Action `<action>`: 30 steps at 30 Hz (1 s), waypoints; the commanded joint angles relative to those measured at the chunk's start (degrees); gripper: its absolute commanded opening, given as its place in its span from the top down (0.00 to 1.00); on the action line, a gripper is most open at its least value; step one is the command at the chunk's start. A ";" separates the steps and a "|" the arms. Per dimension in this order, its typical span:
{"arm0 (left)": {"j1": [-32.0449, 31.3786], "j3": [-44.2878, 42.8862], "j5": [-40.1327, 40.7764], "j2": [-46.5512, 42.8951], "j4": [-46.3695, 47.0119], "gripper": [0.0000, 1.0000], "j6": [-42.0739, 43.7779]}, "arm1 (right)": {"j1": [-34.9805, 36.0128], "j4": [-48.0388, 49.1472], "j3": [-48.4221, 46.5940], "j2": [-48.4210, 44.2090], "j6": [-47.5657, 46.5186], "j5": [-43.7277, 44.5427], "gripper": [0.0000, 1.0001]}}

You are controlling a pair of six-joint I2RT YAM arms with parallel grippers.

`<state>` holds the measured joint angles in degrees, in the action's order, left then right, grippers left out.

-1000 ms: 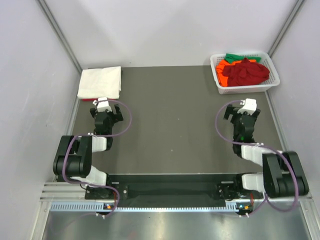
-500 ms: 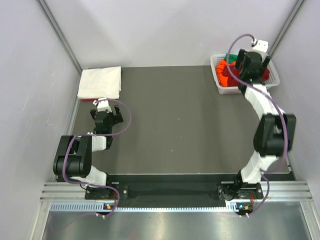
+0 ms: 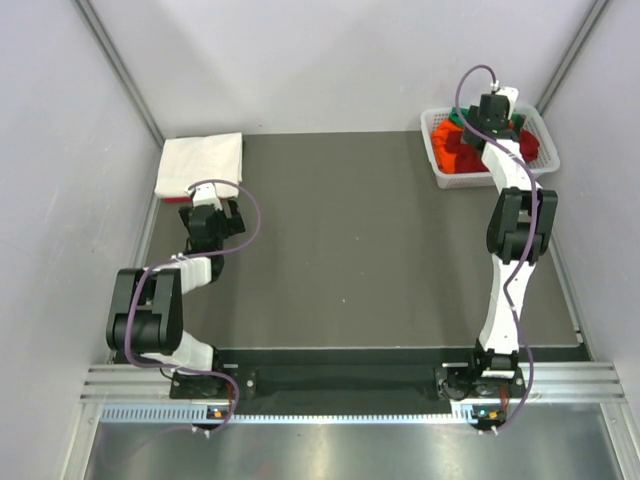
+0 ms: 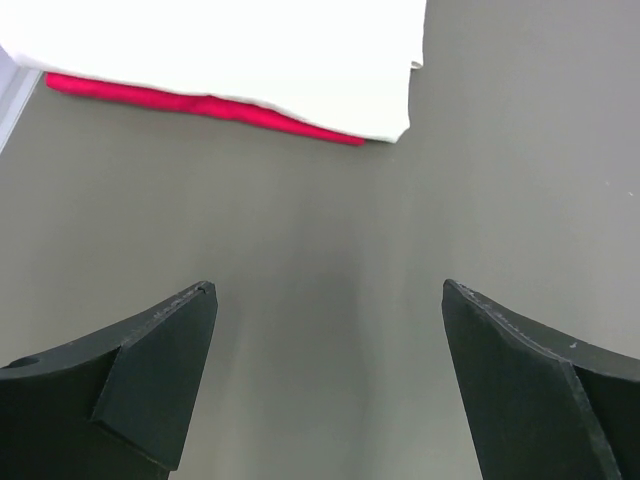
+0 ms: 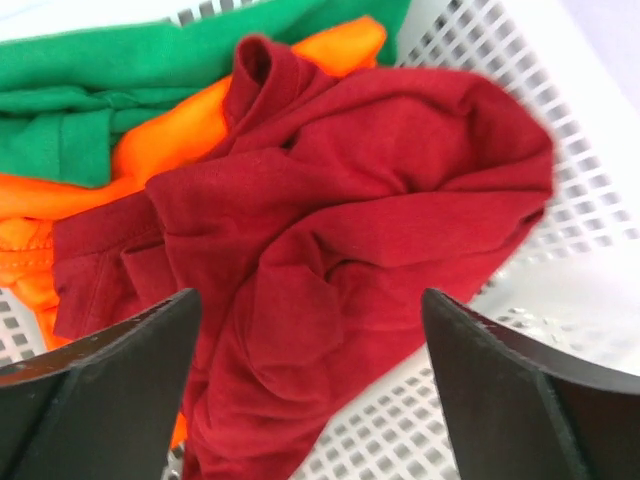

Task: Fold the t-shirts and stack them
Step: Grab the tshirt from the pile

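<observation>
Since the earlier frame, the right arm had swung from its folded pose near the base to full reach over the far right corner of the table point(image 3: 340, 240). The left arm had shifted only slightly.

Top external view: the right gripper point(image 3: 493, 118) hung over the white lattice basket point(image 3: 541, 166). The basket held the dark red t-shirt point(image 3: 465, 146), the orange t-shirt point(image 3: 440, 130) and the green t-shirt point(image 3: 462, 116), all crumpled. The folded white t-shirt point(image 3: 200, 165) lay at the far left corner of the table. The left gripper point(image 3: 208, 203) sat just in front of its near edge, apart from it.

Left wrist view: the left gripper point(image 4: 328, 292) was released, jaws spread wide with only bare table between them. The white t-shirt point(image 4: 230, 50) lay ahead, with the edge of a red cloth point(image 4: 200, 103) showing from under its near side.

Right wrist view: the right gripper point(image 5: 310, 300) was released, jaws wide apart and gripping nothing, directly over the dark red t-shirt point(image 5: 380, 190). That shirt lay bunched on top of the pile. The orange t-shirt point(image 5: 180, 140) lay under it and to its left, with the green t-shirt point(image 5: 150, 70) behind. The basket wall point(image 5: 590, 200) stood to the right of the pile. Whether the fingertips touched the cloth could not be told.
</observation>
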<state>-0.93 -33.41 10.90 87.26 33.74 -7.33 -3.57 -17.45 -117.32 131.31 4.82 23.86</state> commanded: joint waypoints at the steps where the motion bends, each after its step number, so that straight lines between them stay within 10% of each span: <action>1: -0.91 -0.70 -1.93 -4.28 -0.61 0.01 1.18 | -1.26 -1.44 -4.14 3.07 3.87 -2.14 0.11; 8: -2.32 -6.39 -1.41 -10.44 -5.34 0.01 2.78 | -1.35 3.21 -2.65 4.49 7.57 -7.24 0.42; 13: -2.67 -9.74 2.89 -15.53 -16.38 0.01 -4.43 | -1.17 6.90 -0.73 -0.51 7.57 -7.77 1.00; 21: -2.41 -22.75 -6.22 -16.86 -45.85 0.01 -11.91 | 0.23 9.80 0.51 -18.15 6.26 -4.09 1.00; 30: -2.32 -13.51 -15.79 -34.36 -37.21 0.02 -19.04 | 9.19 6.73 3.49 -39.79 5.99 -3.56 1.00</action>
<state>-3.44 -46.00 -0.49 54.17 -3.07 -23.09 0.86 -13.87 -114.63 100.57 11.62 19.77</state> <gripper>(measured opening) 0.986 0.037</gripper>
